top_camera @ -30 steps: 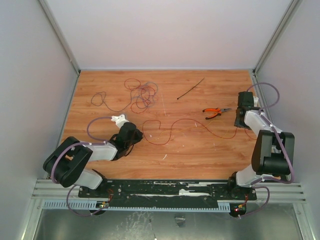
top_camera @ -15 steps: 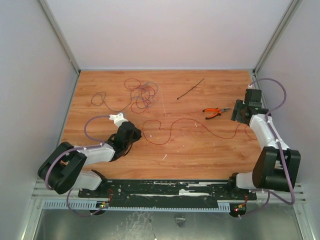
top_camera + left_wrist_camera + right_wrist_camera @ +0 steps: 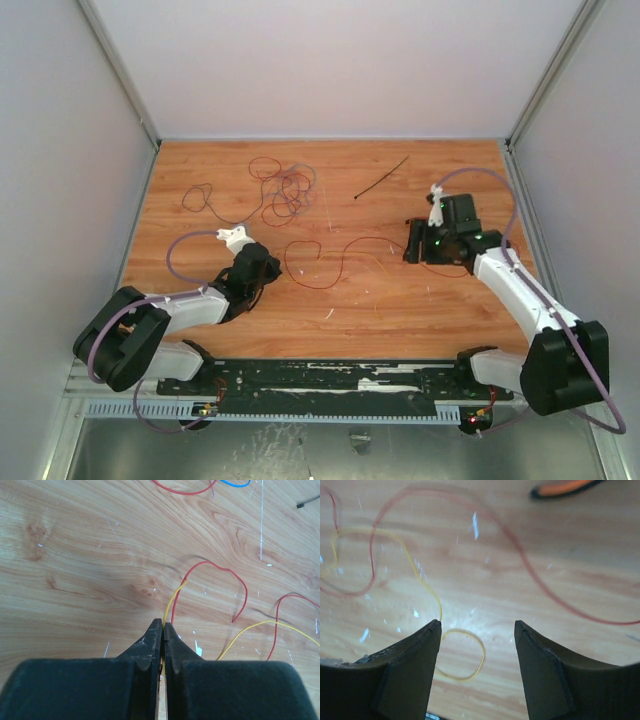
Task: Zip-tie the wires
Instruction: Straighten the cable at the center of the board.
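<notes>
The left claw (image 3: 162,625) is squeezing shut on the wires (image 3: 176,600), which are curling away in front of its tips. The right claw (image 3: 477,625) is hanging open, holding nothing, over a yellow loop (image 3: 483,652) lying between its jaws. That loop is so thin the jaws might close on air. The zip tie (image 3: 382,177) is lying far beyond both claws.
</notes>
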Motion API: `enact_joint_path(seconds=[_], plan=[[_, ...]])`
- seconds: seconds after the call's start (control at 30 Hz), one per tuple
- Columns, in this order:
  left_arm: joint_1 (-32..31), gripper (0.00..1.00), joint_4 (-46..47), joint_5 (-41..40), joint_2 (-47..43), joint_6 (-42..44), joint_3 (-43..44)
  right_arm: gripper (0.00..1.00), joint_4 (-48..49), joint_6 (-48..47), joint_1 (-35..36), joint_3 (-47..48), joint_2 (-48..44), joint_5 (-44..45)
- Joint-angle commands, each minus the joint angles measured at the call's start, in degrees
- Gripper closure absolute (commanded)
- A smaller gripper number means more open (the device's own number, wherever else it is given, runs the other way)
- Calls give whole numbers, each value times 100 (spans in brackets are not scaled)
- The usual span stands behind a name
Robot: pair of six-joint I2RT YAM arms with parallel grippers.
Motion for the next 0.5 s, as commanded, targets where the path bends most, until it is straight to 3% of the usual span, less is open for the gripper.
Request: enact_joint_path(seconds=[0.0, 0.27, 0.47], plan=[[25, 99, 38, -199, -18, 113, 34, 39, -397, 542, 532, -422, 164, 107], [66, 100, 95, -212, 15, 184, 55, 39, -676, 1184, 1341, -776, 378, 839], [111, 100, 184, -126, 108, 184, 56, 39, -767, 1253, 1658, -745, 906, 914]])
